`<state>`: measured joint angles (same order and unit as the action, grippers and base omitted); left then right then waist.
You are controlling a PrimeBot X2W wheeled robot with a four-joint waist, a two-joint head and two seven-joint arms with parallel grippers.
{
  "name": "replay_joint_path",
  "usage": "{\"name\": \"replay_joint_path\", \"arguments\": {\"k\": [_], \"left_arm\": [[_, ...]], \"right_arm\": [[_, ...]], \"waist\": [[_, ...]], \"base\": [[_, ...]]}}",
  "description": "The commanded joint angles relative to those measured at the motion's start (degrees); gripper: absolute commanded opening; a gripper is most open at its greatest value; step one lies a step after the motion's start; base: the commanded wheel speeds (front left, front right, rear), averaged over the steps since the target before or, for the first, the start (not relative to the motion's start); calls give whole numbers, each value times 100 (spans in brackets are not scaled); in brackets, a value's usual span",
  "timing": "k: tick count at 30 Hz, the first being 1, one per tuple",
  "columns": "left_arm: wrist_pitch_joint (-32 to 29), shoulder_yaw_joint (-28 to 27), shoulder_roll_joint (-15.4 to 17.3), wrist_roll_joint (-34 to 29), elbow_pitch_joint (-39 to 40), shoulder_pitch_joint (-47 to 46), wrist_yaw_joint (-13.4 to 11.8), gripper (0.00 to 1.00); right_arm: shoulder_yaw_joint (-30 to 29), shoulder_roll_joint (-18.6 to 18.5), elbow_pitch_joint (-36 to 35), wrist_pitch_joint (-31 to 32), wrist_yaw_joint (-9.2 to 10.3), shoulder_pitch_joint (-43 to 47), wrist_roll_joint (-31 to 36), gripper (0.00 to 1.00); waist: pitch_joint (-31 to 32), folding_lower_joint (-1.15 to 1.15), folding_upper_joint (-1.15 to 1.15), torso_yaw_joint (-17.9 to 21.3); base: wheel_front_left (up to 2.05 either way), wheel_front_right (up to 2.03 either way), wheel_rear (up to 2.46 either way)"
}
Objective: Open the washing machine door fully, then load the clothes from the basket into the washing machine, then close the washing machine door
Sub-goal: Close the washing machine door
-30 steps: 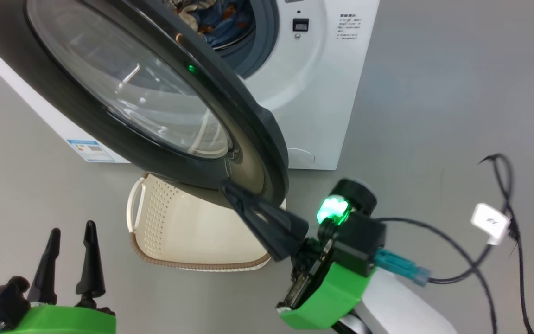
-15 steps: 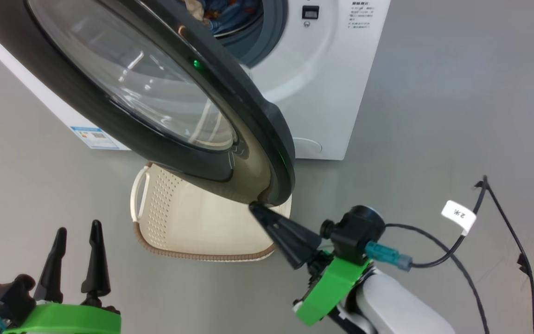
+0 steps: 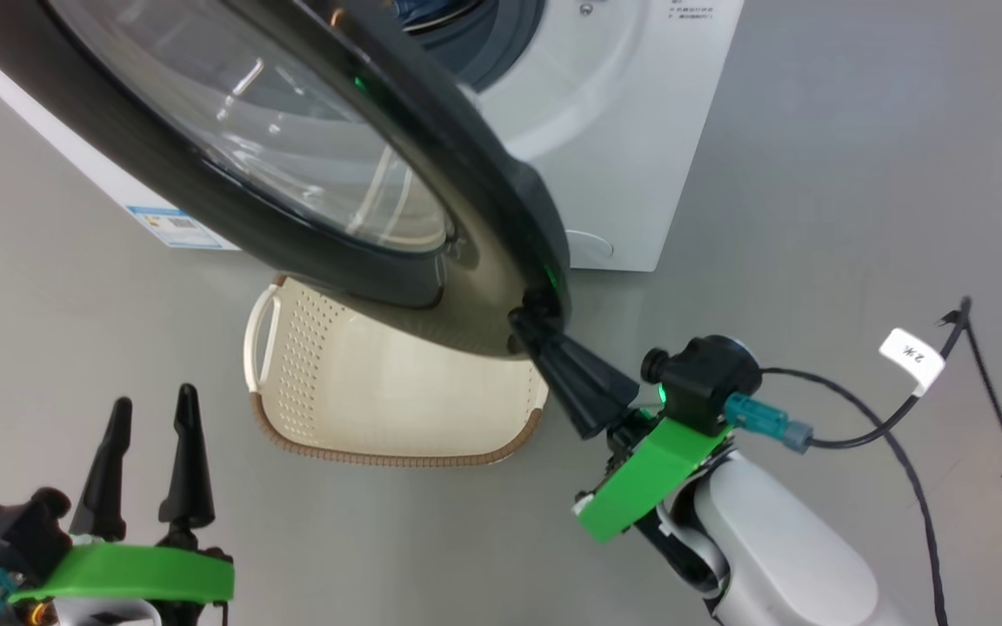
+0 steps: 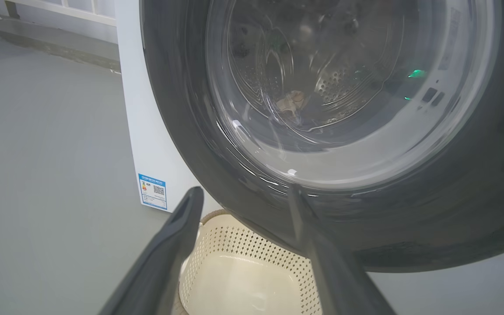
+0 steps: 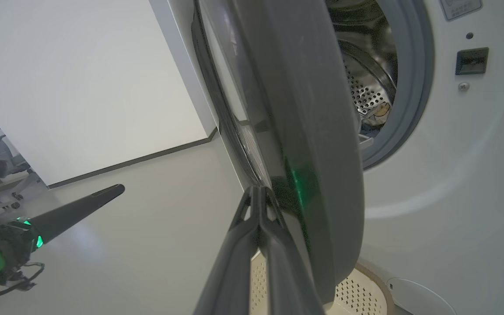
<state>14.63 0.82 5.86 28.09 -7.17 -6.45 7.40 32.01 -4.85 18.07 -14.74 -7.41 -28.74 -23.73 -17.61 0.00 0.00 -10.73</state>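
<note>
Drum (image 5: 365, 92) shows upper-right in right wrist view, cropped in head view; right gripper (image 3: 524, 319) pressed together, left gripper (image 3: 154, 398) spread.

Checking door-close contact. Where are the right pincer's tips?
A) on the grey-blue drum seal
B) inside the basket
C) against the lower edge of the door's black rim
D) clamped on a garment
C: the shut right pincer meets the lower edge of the washing machine door at its black rim, above the basket.
</note>
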Motion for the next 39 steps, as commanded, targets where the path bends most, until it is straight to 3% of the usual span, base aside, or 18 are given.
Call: {"name": "replay_joint_path", "arguments": {"k": [1,39], "left_arm": [[37,-194,105,48,120,-204,9,100],[37,195,-205,143,349,-1059,9,100]], "right_arm": [[-44,147,-116,-26,-8,-116,72,0],[-1745,47,778,-26,-8,-2256,431,0]], "waist": [[-44,0,0,-19],[-1126,0,0,-622]], "base": [[0,0,0],[0,0,0]]}}
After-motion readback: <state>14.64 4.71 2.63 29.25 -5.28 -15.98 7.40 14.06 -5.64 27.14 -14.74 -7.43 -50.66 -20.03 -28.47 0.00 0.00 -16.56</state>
